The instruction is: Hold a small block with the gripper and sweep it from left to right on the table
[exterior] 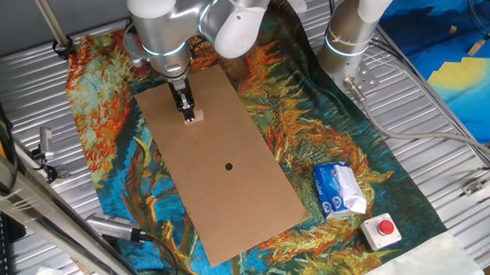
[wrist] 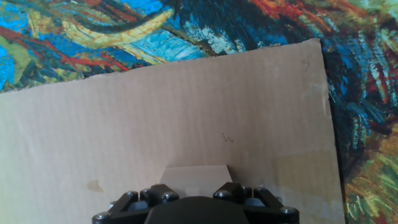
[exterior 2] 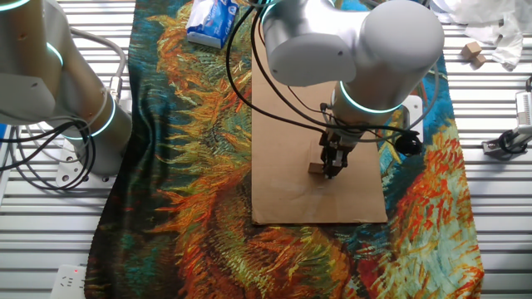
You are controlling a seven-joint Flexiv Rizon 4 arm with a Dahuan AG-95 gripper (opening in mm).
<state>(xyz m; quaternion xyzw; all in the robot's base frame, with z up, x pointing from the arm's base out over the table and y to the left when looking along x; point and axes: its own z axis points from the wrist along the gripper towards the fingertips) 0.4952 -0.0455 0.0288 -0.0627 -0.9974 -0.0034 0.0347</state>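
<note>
Hand view shows a pale tan, plain-faced block [wrist: 196,180] clamped in the gripper [wrist: 195,198], resting on the brown board [wrist: 155,124] beneath

We see bright, even light in all views, with soft glare on the arm's white shells above the gripper [exterior: 186,108]. Just beneath it lies only a faint shadow on the board [exterior: 226,195]. Our hand view is softly blurred throughout.
</note>
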